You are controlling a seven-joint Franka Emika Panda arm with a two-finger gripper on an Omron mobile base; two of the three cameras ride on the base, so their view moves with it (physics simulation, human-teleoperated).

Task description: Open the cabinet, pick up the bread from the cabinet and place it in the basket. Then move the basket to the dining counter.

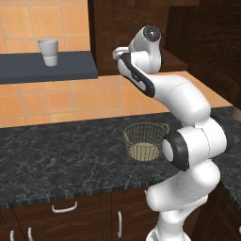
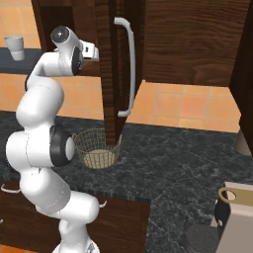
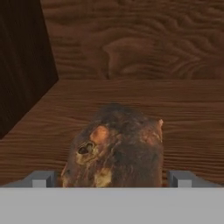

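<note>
A: Left to right, then. A white cup (image 1: 49, 52) sits on the dark shelf (image 1: 47, 67) well left of the basket (image 1: 145, 140), and the basket rests empty on the black speckled bench (image 1: 56, 146), just beside the arm's elbow.

B: And above the basket the cabinet (image 2: 197, 39) door (image 2: 111, 74) is swung out, its silver handle (image 2: 129, 66) facing us. The arm reaches up and in past it.

A: So opening's done. From the hand camera, the bread (image 3: 116, 146) lies on the cabinet's wooden floor, right between the two fingers (image 3: 43, 178).

B: Clamped yet?

A: I can't tell. One finger stands either side of the roll, close to its flanks, but whether they're pressing it isn't clear.

B: I'd call this the pick-up step. Next it needs a firm squeeze, a small lift off the cabinet floor, then a pull straight back without clipping the door.

A: Then down to the basket, directly below the cabinet.
</note>
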